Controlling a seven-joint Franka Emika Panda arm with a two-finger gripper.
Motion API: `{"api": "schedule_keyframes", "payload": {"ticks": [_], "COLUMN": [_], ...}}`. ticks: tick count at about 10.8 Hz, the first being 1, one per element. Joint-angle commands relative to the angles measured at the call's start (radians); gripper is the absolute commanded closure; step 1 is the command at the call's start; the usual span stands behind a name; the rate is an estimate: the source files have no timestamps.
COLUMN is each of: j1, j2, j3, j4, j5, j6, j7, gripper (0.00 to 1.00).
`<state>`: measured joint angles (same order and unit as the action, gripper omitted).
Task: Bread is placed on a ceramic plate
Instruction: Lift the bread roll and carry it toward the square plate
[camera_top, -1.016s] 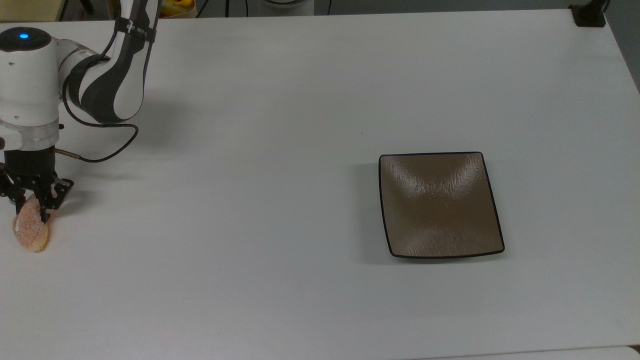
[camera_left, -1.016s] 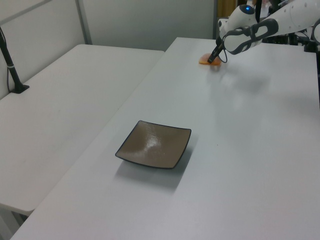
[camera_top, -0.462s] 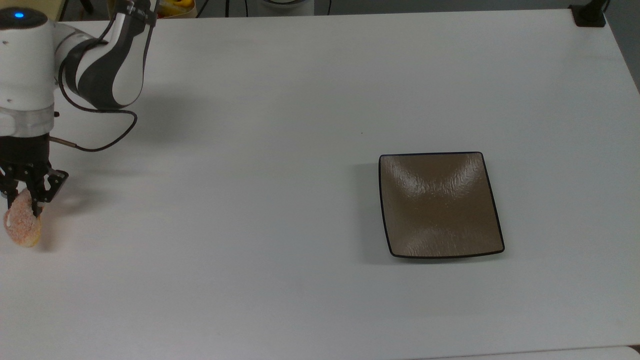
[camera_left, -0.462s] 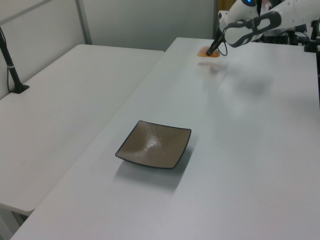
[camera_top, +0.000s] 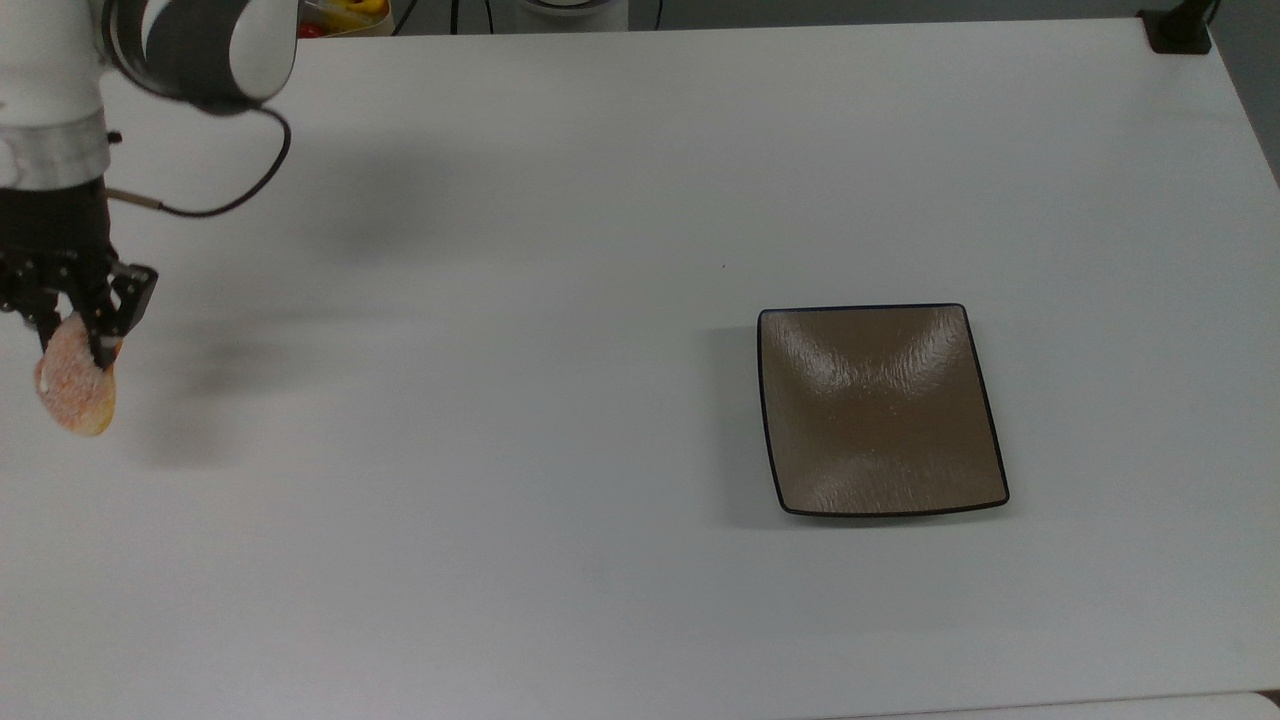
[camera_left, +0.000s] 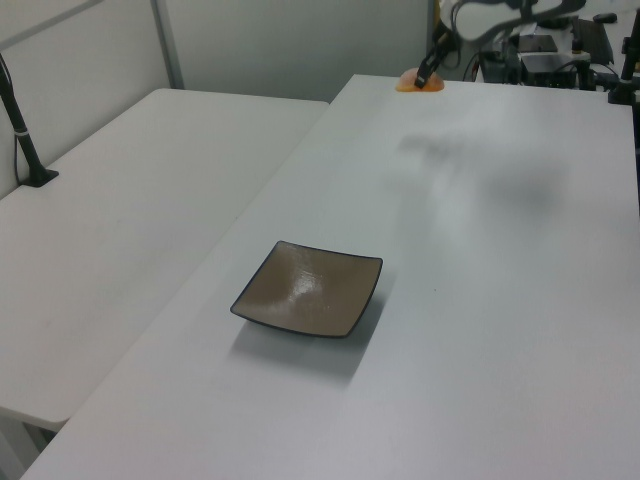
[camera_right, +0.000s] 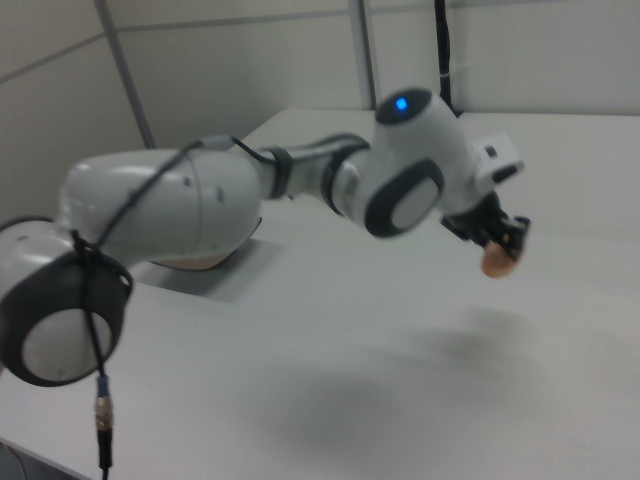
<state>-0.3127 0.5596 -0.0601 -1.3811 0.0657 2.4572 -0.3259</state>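
Observation:
My gripper (camera_top: 72, 335) hangs above the table at the top view's far left, shut on the bread (camera_top: 77, 385), a small orange-pink speckled bun that dangles below the fingers clear of the tabletop. In the left view the bread (camera_left: 420, 82) and gripper (camera_left: 428, 70) are at the far end of the table. The right view has the gripper (camera_right: 497, 243) holding the bread (camera_right: 496, 262) in the air. The ceramic plate (camera_top: 880, 410), square, glossy brown with a dark rim, lies bare toward the top view's right, far from the gripper; in the left view the plate (camera_left: 310, 289) sits in the near middle.
The white table (camera_top: 560, 300) is wide and bare between gripper and plate. A black cable (camera_top: 220, 190) loops from the arm's wrist. A black post base (camera_top: 1178, 30) stands at the top view's upper right corner. A second white table (camera_left: 110, 230) adjoins at the left view's left.
The gripper has lifted the bread off the table and risen; the bread's shadow has separated from it. The plate has not moved.

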Motion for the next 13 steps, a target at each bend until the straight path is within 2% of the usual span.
{"api": "schedule_keyframes", "payload": {"ticks": [1, 4, 7, 10, 13], "j1": [0.072, 0.144, 0.243, 0.377, 0.524], "j2": [-0.191, -0.352, -0.463, -0.484, -0.466], "j3": [-0.007, -0.007, -0.007, -0.007, -0.003], "j4": [-0.093, -0.189, -0.271, -0.28, -0.271], "j5": [0.019, 0.019, 0.013, -0.004, -0.078], "j6": [-0.231, -0.357, -0.425, -0.438, -0.423], "j7": [0.062, 0.085, 0.14, 0.281, 0.457], "gripper": [0.6, 0.58, 0.58, 0.58, 0.58]}}
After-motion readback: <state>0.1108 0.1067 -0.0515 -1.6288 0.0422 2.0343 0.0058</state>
